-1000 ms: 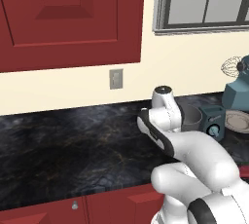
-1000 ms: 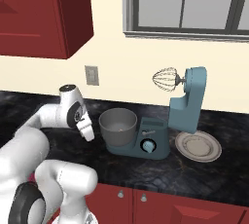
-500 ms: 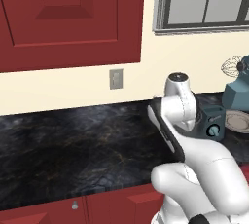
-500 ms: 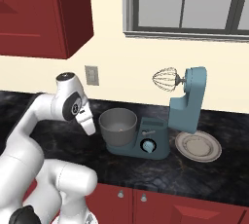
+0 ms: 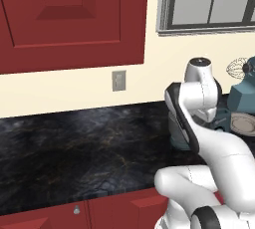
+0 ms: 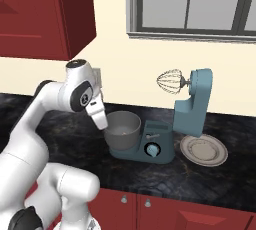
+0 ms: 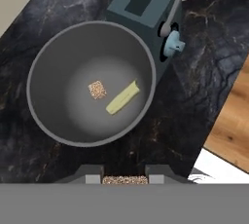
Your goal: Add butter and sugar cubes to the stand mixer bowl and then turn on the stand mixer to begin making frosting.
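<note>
Gripper [image 7: 125,179], pinched on 2nd sugar cube [image 7: 125,180], hangs over the near rim of the stand mixer bowl [image 7: 44,57] w/ butter [image 7: 122,98] & 1st cube [image 7: 97,89] inside: early release likely bounces it onto the counter [image 7: 189,72].

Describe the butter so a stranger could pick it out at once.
Find the slate-teal stand mixer on the black counter, then look into the round grey bowl on its base. The butter is the pale yellow stick lying on the bowl's floor, long and smooth beside a small, square, grainy tan sugar cube.
</note>
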Motion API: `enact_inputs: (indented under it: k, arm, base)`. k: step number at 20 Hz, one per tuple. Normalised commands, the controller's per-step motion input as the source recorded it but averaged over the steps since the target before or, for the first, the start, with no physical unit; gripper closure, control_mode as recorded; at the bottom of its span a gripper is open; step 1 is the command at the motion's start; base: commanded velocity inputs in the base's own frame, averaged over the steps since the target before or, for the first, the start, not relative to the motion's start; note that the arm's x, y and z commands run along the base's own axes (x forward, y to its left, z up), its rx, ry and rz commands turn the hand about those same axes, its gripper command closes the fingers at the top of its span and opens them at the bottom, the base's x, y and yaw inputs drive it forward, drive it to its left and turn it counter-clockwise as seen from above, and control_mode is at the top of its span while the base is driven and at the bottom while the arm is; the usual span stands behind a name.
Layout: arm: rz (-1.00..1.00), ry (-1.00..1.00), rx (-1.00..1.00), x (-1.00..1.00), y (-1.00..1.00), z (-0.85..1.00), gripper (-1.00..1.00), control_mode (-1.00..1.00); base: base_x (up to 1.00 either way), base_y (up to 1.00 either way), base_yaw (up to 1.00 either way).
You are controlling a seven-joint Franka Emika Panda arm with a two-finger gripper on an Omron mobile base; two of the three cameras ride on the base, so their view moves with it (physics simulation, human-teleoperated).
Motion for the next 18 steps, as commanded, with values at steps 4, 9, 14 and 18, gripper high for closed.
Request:
enact_inputs:
  k: [4,9,14,18]
  arm:
    - [-0.09,0.00,0.00,0.00,-0.47,0.05,1.00,-1.00]
    - [-0.05,0.05,0.02,0.14,-0.34,-0.10,1.00,-1.00]
    - [-0.02,0.06,0.03,0.26,-0.18,-0.29,1.00,-1.00]
    - [0.00,0.07,0.02,0.39,-0.07,-0.33,1.00,-1.00]
  base:
    - [0.00,0.00,0.00]
    - [0.00,0.00,0.00]
    - [0.00,0.00,0.00]
    - [0.00,0.00,0.00]
